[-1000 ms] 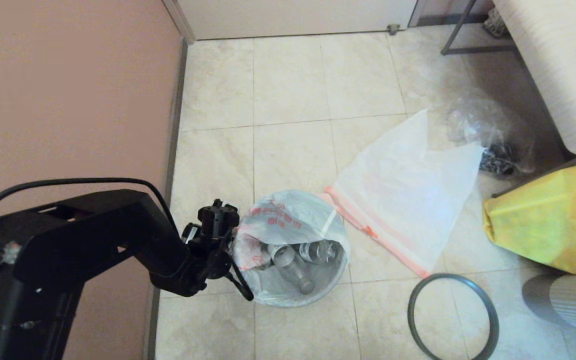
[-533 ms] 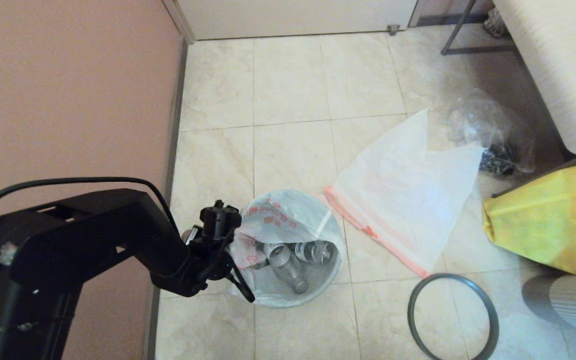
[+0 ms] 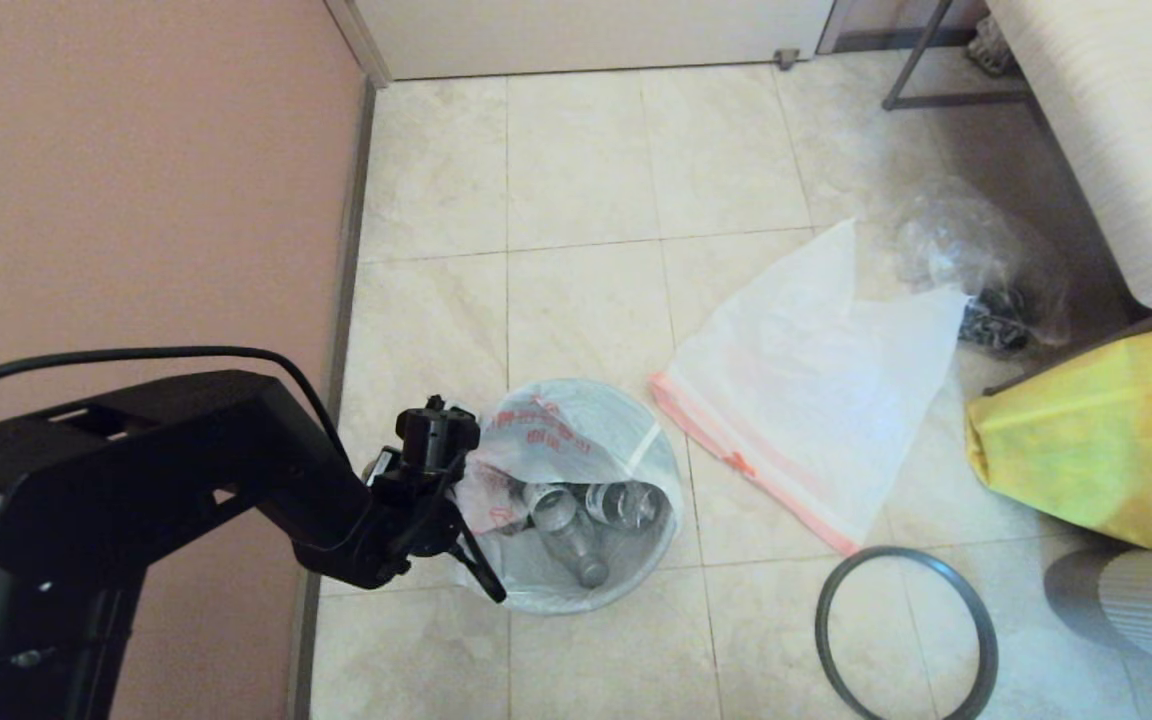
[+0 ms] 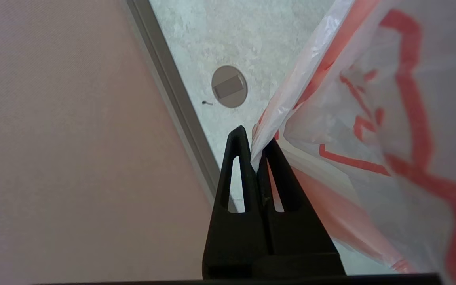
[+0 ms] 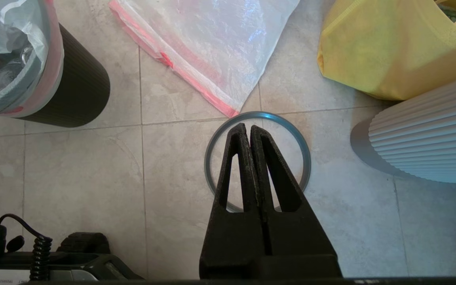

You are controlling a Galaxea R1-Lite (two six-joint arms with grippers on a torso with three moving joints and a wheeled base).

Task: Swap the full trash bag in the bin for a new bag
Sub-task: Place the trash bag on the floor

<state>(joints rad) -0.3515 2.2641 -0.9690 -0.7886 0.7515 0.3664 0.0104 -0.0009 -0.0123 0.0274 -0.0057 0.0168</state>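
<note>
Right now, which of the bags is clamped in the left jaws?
The red-printed trash bag in the bin, pinched at its edge by the left gripper; the others lie untouched.

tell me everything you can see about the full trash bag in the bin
The full trash bag is thin, translucent white plastic printed with red line drawings and lettering. It sits in the bin, its edge folded over the rim, mouth open upward, clear plastic bottles visible inside. The left hand is shut on a pinch of its edge, on the side nearest the wall.
</note>
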